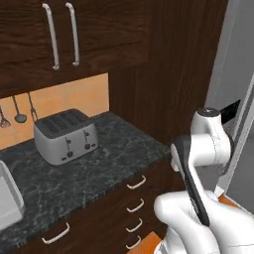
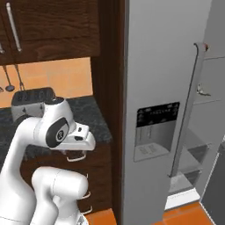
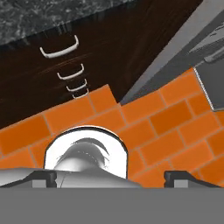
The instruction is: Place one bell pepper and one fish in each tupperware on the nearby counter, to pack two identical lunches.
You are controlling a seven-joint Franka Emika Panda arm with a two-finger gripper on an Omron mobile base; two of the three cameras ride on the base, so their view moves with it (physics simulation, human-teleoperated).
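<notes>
Hand view looks straight down: the gripper shows its 2 dark fingers set wide apart, open, with nothing between them. Below them lies an orange brick floor, and beyond that a dark drawer front with white curved handles under the edge of the marbled tabletop.

Taking the silver toaster as landmark in the left base view: it stands on the tabletop against the orange back wall. To its left and nearer the camera, at the picture's edge, a light-grey tupperware shows one sloped wall and rim; what it holds cannot be told. To the toaster's right the tabletop ends at a tall dark wood panel, and past that, in the right base view, stands a grey fridge with its door ajar.

No bell pepper can be picked out, a fish lies on a shelf in the open fridge, and only 1 tupperware is partly seen. I judge the task barely started: both lunches remain to be packed, and the arm, folded with the hand low, has yet to fetch any food.
</notes>
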